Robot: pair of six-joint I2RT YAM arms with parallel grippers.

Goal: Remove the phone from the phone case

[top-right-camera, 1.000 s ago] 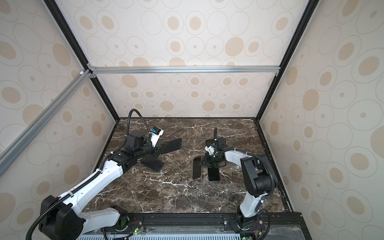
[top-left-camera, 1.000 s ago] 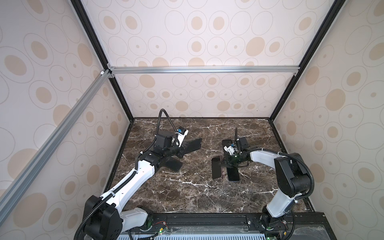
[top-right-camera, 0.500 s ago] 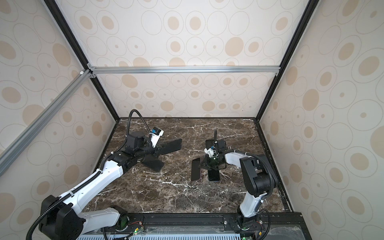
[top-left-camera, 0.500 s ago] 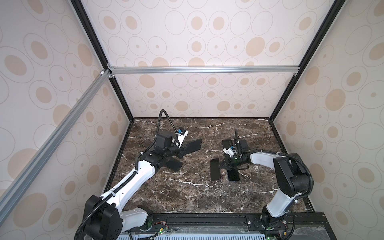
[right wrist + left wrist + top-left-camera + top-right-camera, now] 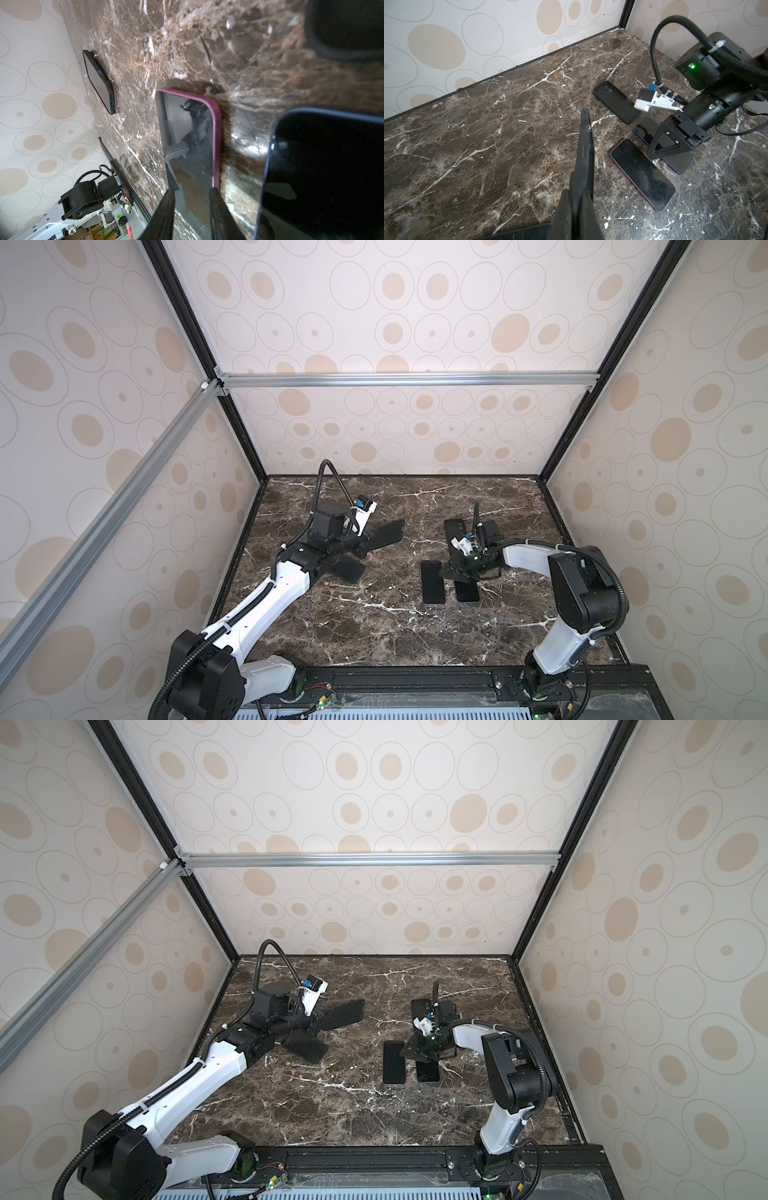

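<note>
My left gripper [image 5: 365, 541] [image 5: 577, 192] is shut on one end of a black phone case [image 5: 386, 533] [image 5: 584, 149], held edge-on above the table. Whether a phone sits in it I cannot tell. A purple-rimmed phone [image 5: 432, 587] [image 5: 193, 135] lies flat, screen up, mid-table. My right gripper [image 5: 445, 573] [image 5: 192, 189] hovers low over its near end, open, with the jaws apart and gripping nothing. A blue-rimmed phone [image 5: 466, 591] [image 5: 324, 170] lies right beside it, partly under the gripper body.
An empty black case [image 5: 455, 531] [image 5: 615, 104] lies back-up behind the right gripper. Another black cased phone [image 5: 347, 570] [image 5: 99, 83] lies flat under the left arm. Patterned walls close in the marble table [image 5: 374, 635] on three sides.
The right gripper's jaws have spread apart above the purple-rimmed phone, which now lies free on the table. The left arm and its case have stayed put.
</note>
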